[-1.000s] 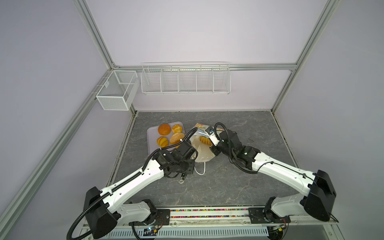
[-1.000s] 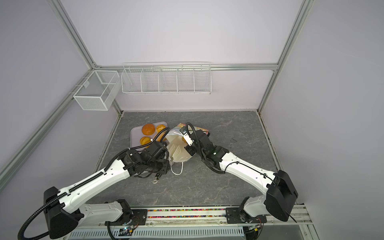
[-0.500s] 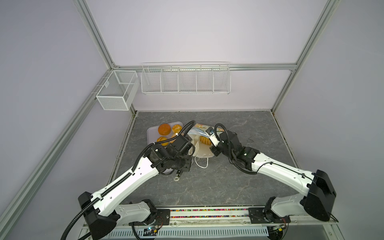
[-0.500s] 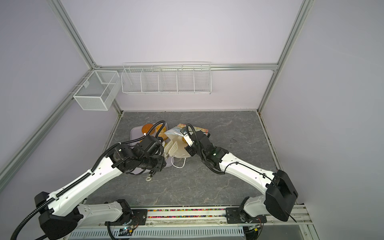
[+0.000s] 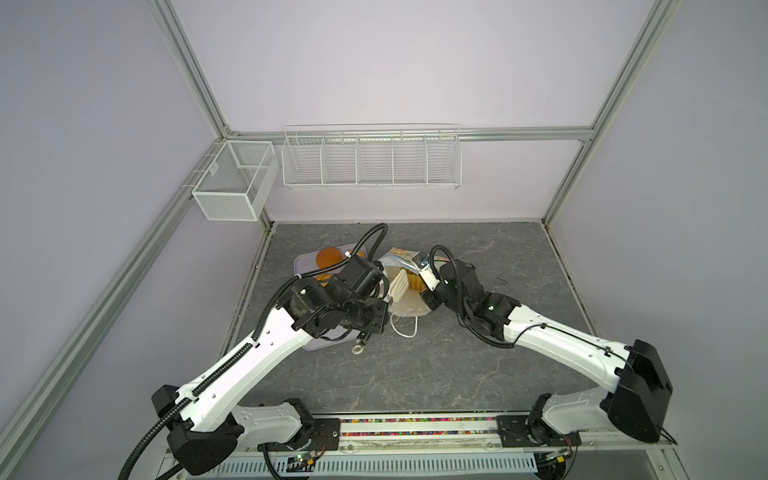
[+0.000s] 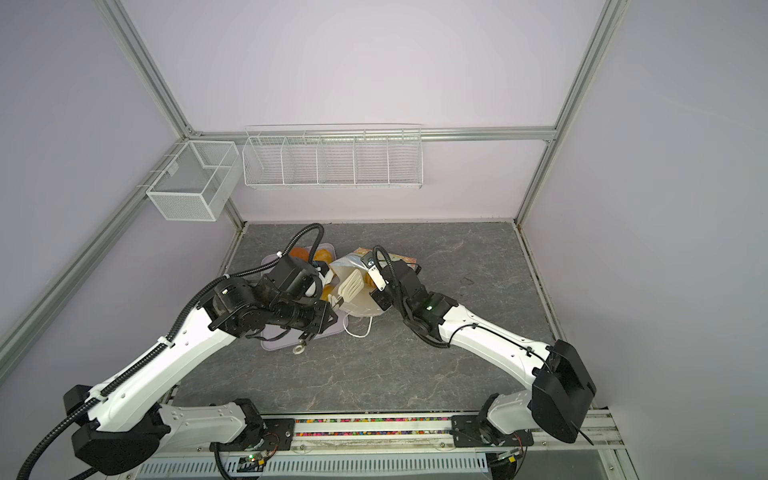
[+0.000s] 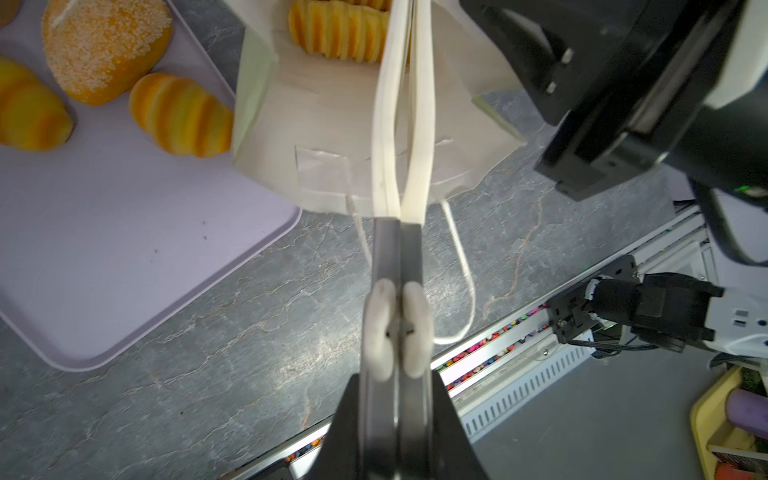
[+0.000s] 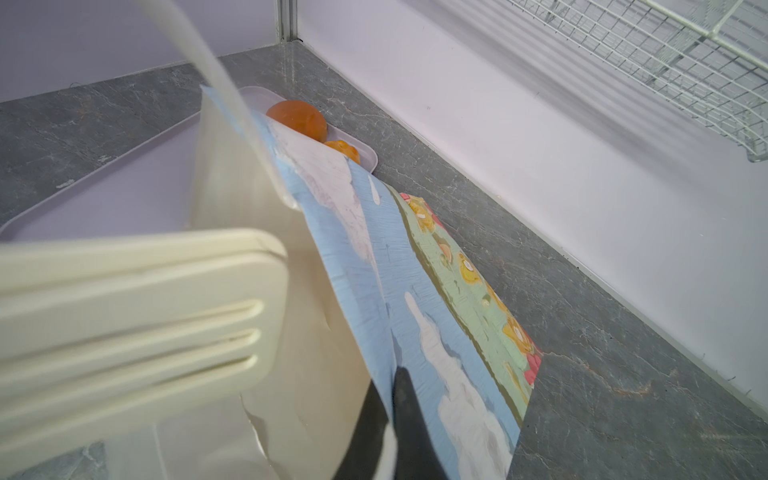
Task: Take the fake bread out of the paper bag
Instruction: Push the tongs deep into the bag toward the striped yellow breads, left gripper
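I'm looking at a robotics lab, at a boxed-in test cell. Bare aluminium posts [image 5: 198, 83] frame it, and plain pale walls [image 5: 395, 62] close the left, right and far sides. Two white-and-black arms, left [image 5: 257, 345] and right [image 5: 561, 340], are bolted to a rail [image 5: 415, 428] along the near edge, with exposed wiring [image 5: 291, 455] below it. The grey stone-look table [image 5: 415, 365] carries props: glossy fake bread [image 7: 106, 45] on a lilac tray [image 7: 124, 232]. A wire rack [image 5: 371, 157] hangs on the far wall, and a mesh basket [image 5: 235, 183] on the left frame.

2 top views look down; close wrist views share the paper bag [image 7: 324, 124].
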Controlling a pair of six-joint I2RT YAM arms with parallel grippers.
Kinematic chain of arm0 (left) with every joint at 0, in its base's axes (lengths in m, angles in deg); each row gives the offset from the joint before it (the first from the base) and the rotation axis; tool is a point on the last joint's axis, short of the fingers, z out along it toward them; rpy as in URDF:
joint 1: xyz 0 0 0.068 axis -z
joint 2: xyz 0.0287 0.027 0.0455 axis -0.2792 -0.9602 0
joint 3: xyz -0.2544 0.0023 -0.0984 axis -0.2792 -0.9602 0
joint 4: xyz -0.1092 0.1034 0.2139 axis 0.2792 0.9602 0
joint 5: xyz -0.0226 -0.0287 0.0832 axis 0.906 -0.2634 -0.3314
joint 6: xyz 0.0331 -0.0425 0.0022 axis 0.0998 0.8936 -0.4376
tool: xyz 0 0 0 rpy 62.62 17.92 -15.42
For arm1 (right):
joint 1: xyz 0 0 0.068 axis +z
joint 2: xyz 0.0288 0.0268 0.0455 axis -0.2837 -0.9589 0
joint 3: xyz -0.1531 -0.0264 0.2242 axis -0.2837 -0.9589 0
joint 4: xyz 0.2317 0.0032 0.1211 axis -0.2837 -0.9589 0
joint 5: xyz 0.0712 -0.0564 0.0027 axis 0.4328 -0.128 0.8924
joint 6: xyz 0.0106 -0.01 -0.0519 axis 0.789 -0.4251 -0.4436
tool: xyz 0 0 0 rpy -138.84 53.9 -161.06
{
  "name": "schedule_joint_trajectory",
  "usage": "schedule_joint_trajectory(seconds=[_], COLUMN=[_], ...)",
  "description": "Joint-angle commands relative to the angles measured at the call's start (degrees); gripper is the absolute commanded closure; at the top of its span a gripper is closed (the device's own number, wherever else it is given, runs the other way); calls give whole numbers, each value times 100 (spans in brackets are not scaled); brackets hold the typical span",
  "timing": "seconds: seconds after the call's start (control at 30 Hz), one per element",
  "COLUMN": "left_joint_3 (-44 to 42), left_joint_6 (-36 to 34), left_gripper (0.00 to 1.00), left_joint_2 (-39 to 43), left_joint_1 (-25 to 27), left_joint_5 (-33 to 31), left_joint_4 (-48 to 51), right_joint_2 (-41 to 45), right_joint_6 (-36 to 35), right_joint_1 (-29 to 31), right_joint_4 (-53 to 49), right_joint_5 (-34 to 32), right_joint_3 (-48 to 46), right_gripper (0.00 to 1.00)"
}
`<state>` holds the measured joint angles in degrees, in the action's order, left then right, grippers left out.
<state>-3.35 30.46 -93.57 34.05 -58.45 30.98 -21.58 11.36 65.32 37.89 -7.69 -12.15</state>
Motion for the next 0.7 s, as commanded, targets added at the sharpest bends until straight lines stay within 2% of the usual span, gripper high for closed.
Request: schedule_joint_trajectory(seconds=[0.0,0.23,0.47,0.67], left_joint_3=[169,-108,-739,-849], left_joint_6=[252,726,1463,1513], left_gripper=[93,95,93,87], left_joint_2=[-242,-632,-1165,-1780], left_joint_1=[-29,-29,-29,-68], left_joint_5=[219,362,239,17], left_joint_4=[12,-700,-2607,-2714], right_joint_2=[90,97,193,371], right_joint_6=[124,205,208,119], right_joint_1=[-40,-86,-120,-151], right_joint_4=[-160,-194,40,270], right_joint_5=[-180,-263,-255,-325], right_joint_3=[212,410,446,341], right_gripper=[93,93,93,93])
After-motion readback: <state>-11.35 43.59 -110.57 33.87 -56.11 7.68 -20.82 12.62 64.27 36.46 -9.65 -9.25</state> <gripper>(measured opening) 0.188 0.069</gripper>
